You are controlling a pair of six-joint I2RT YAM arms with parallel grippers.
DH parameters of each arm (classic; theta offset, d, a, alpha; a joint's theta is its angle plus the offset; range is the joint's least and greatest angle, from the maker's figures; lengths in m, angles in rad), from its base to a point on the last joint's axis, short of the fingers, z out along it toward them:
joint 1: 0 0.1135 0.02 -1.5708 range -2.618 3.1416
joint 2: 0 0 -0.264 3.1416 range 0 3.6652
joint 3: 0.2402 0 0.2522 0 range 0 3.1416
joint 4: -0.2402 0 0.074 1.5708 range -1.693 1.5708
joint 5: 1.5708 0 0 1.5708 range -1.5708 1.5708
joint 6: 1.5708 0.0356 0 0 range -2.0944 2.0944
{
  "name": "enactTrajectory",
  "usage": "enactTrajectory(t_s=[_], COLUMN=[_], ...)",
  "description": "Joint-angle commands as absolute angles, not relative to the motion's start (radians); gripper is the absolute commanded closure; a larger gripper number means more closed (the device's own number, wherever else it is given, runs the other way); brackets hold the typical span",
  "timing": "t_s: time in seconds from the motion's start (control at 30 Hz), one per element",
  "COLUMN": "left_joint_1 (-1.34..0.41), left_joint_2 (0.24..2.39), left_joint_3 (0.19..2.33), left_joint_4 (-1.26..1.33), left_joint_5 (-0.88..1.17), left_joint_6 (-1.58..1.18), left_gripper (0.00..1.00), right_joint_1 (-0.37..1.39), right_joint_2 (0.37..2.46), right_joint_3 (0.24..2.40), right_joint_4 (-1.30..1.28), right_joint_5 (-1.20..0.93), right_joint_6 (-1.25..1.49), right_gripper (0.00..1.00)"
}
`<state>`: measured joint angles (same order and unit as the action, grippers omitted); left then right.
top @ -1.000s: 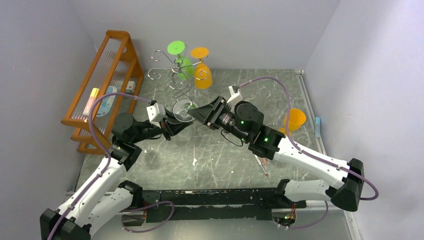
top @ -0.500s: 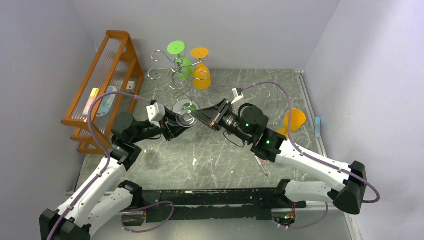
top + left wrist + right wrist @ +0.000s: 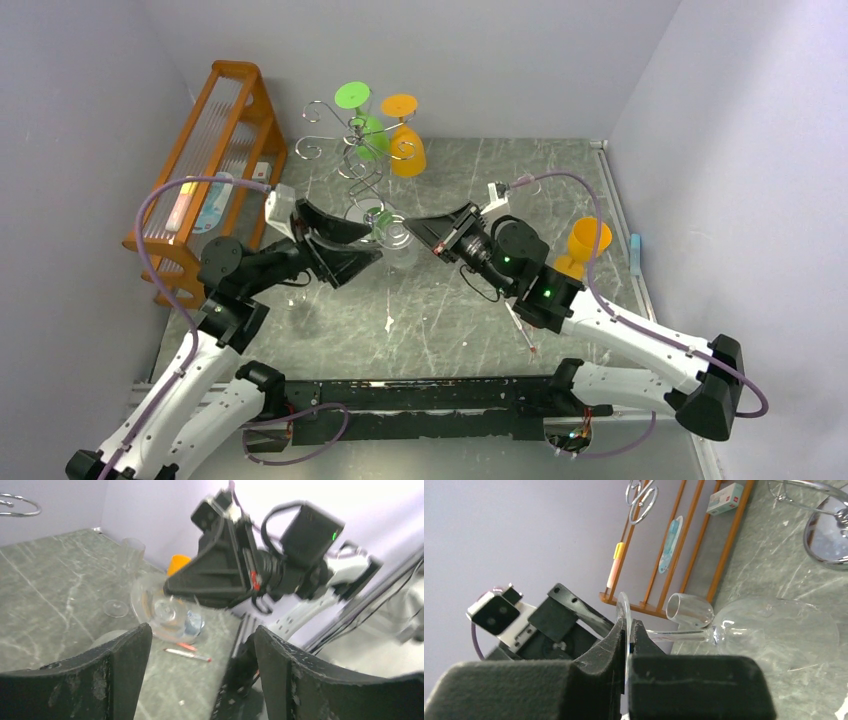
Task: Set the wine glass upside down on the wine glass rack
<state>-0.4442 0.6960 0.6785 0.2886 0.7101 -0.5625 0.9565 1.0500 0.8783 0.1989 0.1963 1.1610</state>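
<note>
Right gripper (image 3: 628, 632) pinches only the foot rim of the clear wine glass (image 3: 774, 635), aloft and upside down near the wine glass rack (image 3: 362, 160); left gripper (image 3: 376, 247) stands open. With so thin a hold, it could swivel or drop.

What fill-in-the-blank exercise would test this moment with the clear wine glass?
1. The right tool is ____ on the foot of the clear wine glass.
2. The left tool holds nothing, and its fingers stand wide ____.
3. The wine glass rack carries a green glass and an orange glass, both hanging ____ down.

Missing words: shut; open; upside
</note>
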Motion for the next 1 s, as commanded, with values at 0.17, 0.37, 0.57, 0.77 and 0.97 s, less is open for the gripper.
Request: enactTrajectory(t_s=[0.17, 0.37, 0.57, 0.77, 0.97], left_joint_1=[-0.442, -0.442, -0.442, -0.442, -0.441], left_joint_2=[0.842, 0.865, 0.895, 0.94, 0.942], left_joint_3=[0.995, 0.969, 0.934, 0.906, 0.912], left_joint_4=[-0.221, -0.174, -0.112, -0.03, -0.036], left_joint_5=[0.444, 0.489, 0.59, 0.694, 0.674], left_joint_6=[-0.918, -0.933, -0.953, -1.003, -1.003], left_gripper=[0.23, 0.21, 0.25, 0.51, 0.81], right_joint_1=[0.949, 0.949, 0.949, 0.948, 0.948], right_joint_2=[0.981, 0.968, 0.973, 0.994, 1.007], right_joint_3=[0.81, 0.79, 0.778, 0.779, 0.779], right_joint_4=[0.328, 0.369, 0.421, 0.436, 0.427], right_joint_5=[0.212, 0.198, 0.178, 0.16, 0.155], right_joint_6=[1.064, 1.028, 1.017, 1.019, 1.001], right_gripper=[1.0, 1.0, 1.0, 1.0, 1.0])
